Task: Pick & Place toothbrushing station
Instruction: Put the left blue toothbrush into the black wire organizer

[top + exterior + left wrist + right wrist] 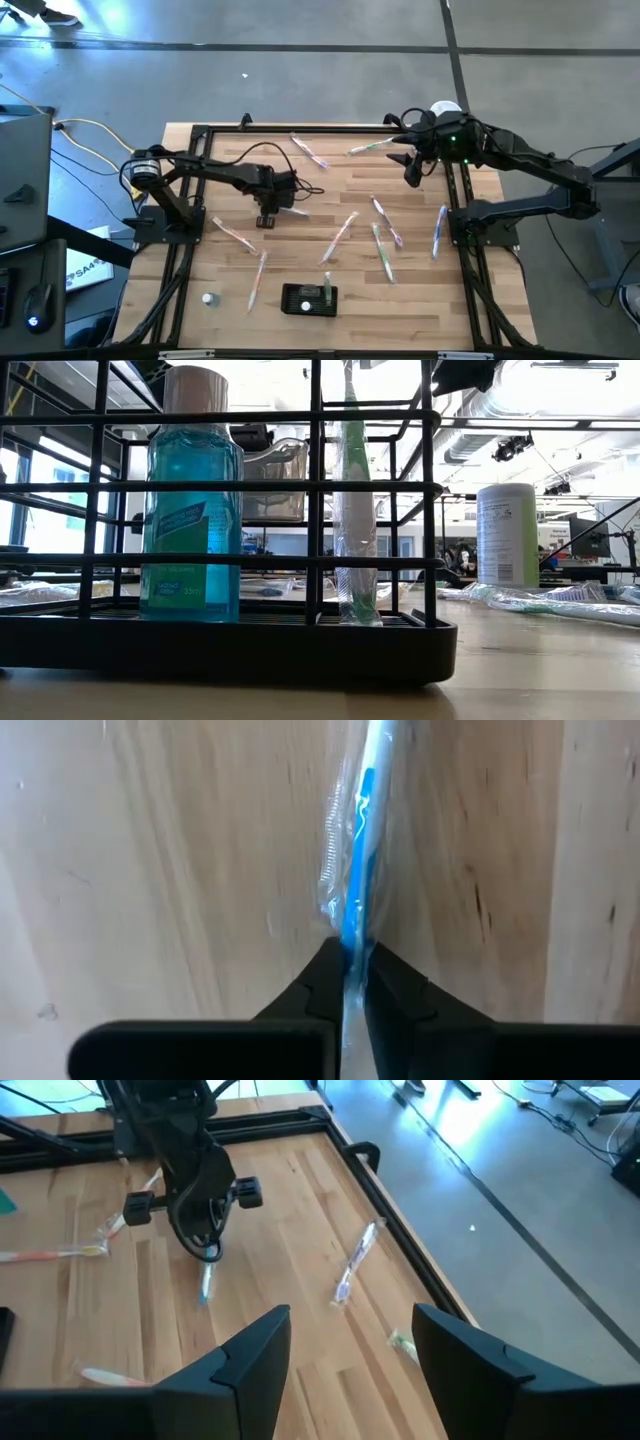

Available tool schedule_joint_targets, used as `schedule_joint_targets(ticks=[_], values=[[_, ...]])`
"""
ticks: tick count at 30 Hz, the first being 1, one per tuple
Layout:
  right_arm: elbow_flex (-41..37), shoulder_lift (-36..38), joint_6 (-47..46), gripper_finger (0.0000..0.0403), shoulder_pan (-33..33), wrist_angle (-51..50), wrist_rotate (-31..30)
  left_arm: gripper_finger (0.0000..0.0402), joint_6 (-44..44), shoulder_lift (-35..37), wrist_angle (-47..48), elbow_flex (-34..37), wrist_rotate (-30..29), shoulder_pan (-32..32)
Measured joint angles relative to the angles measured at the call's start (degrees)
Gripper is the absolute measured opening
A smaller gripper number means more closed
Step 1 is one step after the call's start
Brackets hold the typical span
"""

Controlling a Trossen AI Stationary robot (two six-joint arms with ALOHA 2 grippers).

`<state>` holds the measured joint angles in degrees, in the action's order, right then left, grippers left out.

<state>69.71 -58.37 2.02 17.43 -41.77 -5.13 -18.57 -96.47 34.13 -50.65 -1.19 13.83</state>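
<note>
Your left gripper sits clamped on a wrapped blue toothbrush lying on the table; your right gripper hovers, fingers apart, empty.

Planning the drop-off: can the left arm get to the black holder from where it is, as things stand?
Probably yes. The left gripper, jaws shut on a wrapped blue toothbrush, sits above open tabletop; only a flat wrapped toothbrush lies between it and the black holder. The right gripper is far off.
</note>
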Motion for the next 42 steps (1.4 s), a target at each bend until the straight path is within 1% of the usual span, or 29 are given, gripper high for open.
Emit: schedule_joint_targets(ticks=[4, 8, 10, 13, 17, 19, 21, 24, 27, 29, 31, 34, 36, 38, 40, 42], values=[[0.00, 0.00, -0.04, 0.0203, 0.00, 0.04, 0.02, 0.0017, 1.48, -0.02, -0.22, -0.08, 2.42, 0.04], [0.00, 0.00, 0.56, 0.0203, 0.00, 0.06, -0.01, 0.0010, 7.26, 1.74, 0.50, -1.57, 5.96, 0.95], [0.00, 0.00, 0.79, 0.0203, 0.00, 0.04, -0.09, 0.0010, 9.11, 3.24, 1.52, -2.30, 7.15, 0.86], [0.00, 0.02, 0.83, 0.0203, 0.00, 0.06, -0.50, 0.0010, 9.43, 7.24, 3.45, -4.18, 6.94, 0.70], [0.00, 0.02, 0.31, 0.0203, -0.02, 0.04, -0.81, 0.0010, 9.50, 12.38, 8.83, -6.81, 2.37, 0.56], [0.01, 0.02, -1.78, 0.0203, -0.01, 0.04, -2.56, 0.0010, 8.57, 15.29, 11.79, -9.68, -1.54, -0.29], [0.02, 0.02, -3.68, 0.0203, 0.45, 0.04, -4.15, 0.0010, 6.33, 18.05, 14.20, -12.95, -6.91, -1.95], [0.02, 0.39, -6.86, 0.0203, 2.74, 0.19, -3.40, 0.0010, -0.70, 20.29, 15.79, -19.44, -15.67, -6.10], [0.11, 0.96, -10.74, 0.0203, 6.08, 1.05, -1.36, 0.0010, -12.60, 21.04, 17.54, -26.51, -22.13, -10.18], [0.11, 1.02, -13.28, 0.0203, 8.72, 1.40, 2.12, 0.0013, -18.07, 20.77, 17.22, -31.00, -25.56, -12.11], [0.11, 0.98, -15.89, 0.0203, 11.37, 2.34, 8.19, 0.0019, -21.62, 19.82, 15.09, -35.25, -29.81, -13.88], [0.11, 0.96, -19.46, 0.0203, 15.44, 5.04, 22.04, 0.0018, -27.75, 18.30, 9.55, -40.23, -34.23, -17.16], [0.11, 0.71, -22.44, 0.0203, 17.82, 7.82, 32.45, 0.0013, -33.36, 16.96, 2.78, -42.90, -35.28, -19.63], [0.11, 0.09, -26.16, 0.0203, 19.54, 11.81, 41.75, 0.0010, -40.78, 15.27, -1.64, -44.80, -35.43, -21.64], [0.11, -0.35, -30.60, 0.0203, 20.63, 16.38, 49.11, 0.0010, -48.93, 13.30, -7.20, -47.08, -35.37, -23.30], [0.09, -1.18, -35.29, 0.0203, 21.32, 22.14, 54.86, 0.0012, -55.63, 10.90, -8.30, -49.25, -35.50, -24.61]])
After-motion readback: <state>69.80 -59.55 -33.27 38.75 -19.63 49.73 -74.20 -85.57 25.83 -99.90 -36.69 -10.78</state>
